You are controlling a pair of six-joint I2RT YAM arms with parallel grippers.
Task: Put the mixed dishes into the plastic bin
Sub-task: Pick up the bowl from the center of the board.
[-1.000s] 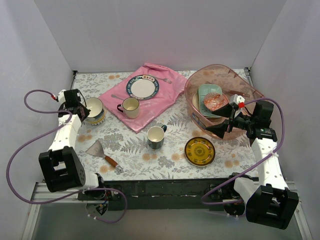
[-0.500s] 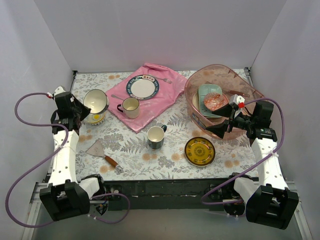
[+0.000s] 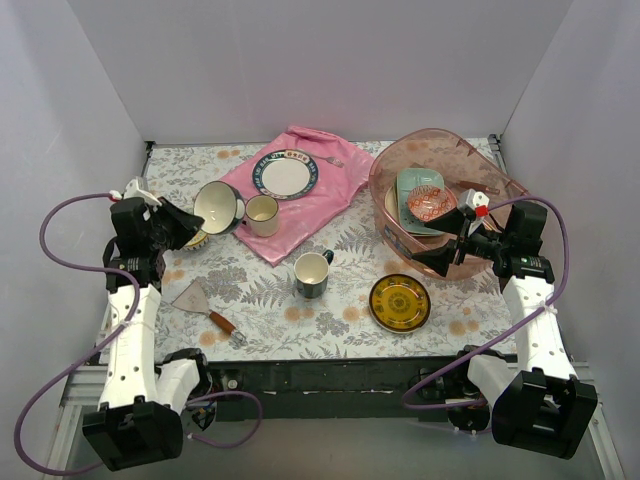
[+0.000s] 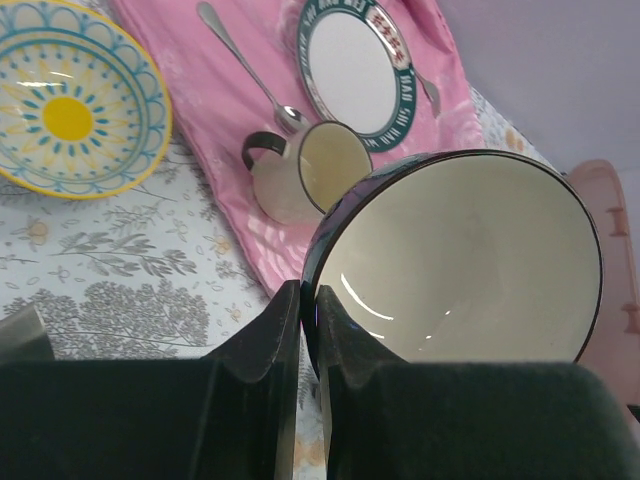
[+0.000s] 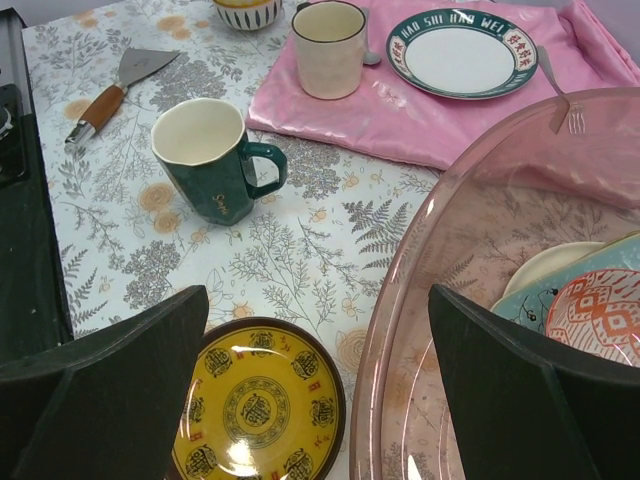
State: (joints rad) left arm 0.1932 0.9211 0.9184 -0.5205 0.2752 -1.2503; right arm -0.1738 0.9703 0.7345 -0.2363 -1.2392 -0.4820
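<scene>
Pinching bowl [image 4: 470, 260] by its dark rim, left hand [image 4: 308, 300] closed tight on it.
Glazed, stiff, breakable, probably slippery; safest gripped deeper over the rim. Right hand [image 5: 315, 310] spread wide, empty.

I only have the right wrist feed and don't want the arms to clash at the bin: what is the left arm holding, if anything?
Observer: The left gripper is shut on the rim of a cream bowl with a dark edge, tilted on its side.
Operator: Where is that bowl?
Observer: From above it is at the pink cloth's left corner, beside the cream mug, far across the table from the plastic bin.
Operator: What is nearest to it?
Observer: The cream mug, standing on the cloth.
</scene>
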